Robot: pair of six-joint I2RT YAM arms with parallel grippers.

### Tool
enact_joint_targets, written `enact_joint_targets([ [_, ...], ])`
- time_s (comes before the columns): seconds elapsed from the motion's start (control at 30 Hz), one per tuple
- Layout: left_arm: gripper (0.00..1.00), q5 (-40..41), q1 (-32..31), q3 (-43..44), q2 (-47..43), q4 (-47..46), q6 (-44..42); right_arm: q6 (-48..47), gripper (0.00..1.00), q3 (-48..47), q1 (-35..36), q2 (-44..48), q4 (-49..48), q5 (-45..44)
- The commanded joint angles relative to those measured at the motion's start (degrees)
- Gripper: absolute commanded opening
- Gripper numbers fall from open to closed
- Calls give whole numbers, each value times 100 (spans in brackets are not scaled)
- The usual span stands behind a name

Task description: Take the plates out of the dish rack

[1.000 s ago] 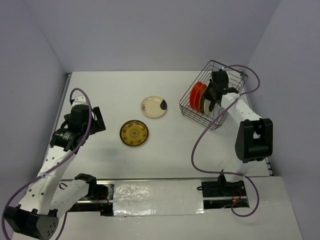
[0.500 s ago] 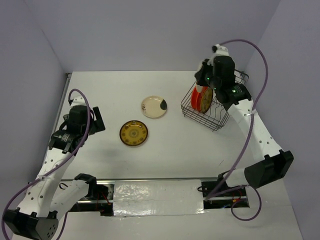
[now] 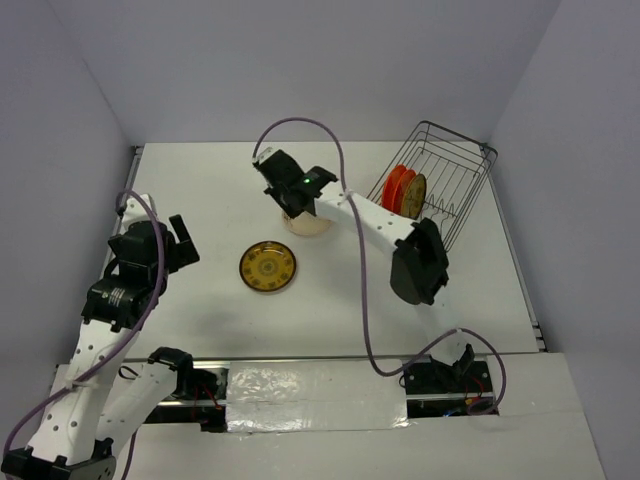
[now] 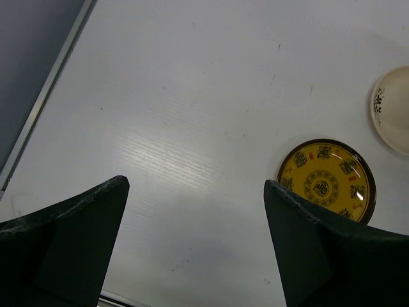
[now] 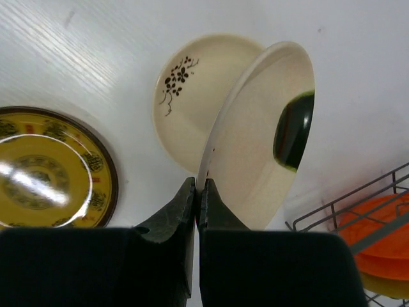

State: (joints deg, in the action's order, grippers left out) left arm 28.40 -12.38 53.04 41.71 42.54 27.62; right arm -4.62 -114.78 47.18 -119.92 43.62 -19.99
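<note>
Stacking: right gripper (image 5: 199,192) pinches tilted cream plate (image 5: 255,153) above sprigged plate (image 5: 182,105), 1 o'clock of yellow-patterned plate (image 3: 268,267). Next: lower, release; left gripper (image 4: 195,185) wide.

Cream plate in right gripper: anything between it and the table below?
Yes: a second cream plate lies on the table right under the held plate, which the right gripper pinches by its rim. Stacking there, or shifting clear of the yellow-patterned plate beside it, looks workable.

dark-spotted cream plate (image 5: 252,153), yellow-patterned brown plate (image 3: 267,267), orange plates (image 3: 397,187)
</note>
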Motion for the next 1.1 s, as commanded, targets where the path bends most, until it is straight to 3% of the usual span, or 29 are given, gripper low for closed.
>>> enact_joint_targets([
  [0.0, 100, 139, 52, 40, 38, -97, 86, -302, 0, -1175, 90, -582, 620, -638],
  [0.17, 99, 43, 52, 67, 153, -80, 42, -241, 5, -1389, 90, -1085, 622, -550],
  [0.27, 100, 7, 60, 58, 127, -97, 33, -153, 21, -1257, 98, -1122, 499, -418],
  [0.33, 100, -10, 60, 49, 109, -106, 25, -127, 36, -1169, 90, -1069, 394, -235],
  [0.37, 100, -10, 60, 49, 109, -115, 25, -48, 48, -1169, 90, -973, 367, -181],
  [0.4, 100, -19, 60, 49, 109, -115, 25, -13, 66, -1195, 98, -920, 332, -146],
  [0.47, 99, -10, 60, 49, 109, -106, 25, 119, 80, -1204, 90, -622, 288, 12],
  [0.63, 99, -19, 60, 49, 100, -106, 16, 444, 84, -907, -94, 597, 113, 319],
  [0.73, 100, -19, 60, 49, 74, -115, 16, 1206, 86, -309, -820, 1345, -2, 400],
  [0.83, 100, -2, 60, 40, 39, -115, 33, 2015, 75, 393, -1569, 1934, 94, -13],
  [0.87, 99, -19, 60, 31, 30, -124, 25, 2375, 68, 969, -2102, 2120, -10, 117],
  [0.97, 99, -45, 60, 14, 21, -158, 7, 2703, 56, 2235, -2712, 2823, -852, 407],
  [1.07, 100, -80, 52, 22, 65, -176, -11, 2800, 52, 2784, -3310, 3097, -1451, 1022],
])
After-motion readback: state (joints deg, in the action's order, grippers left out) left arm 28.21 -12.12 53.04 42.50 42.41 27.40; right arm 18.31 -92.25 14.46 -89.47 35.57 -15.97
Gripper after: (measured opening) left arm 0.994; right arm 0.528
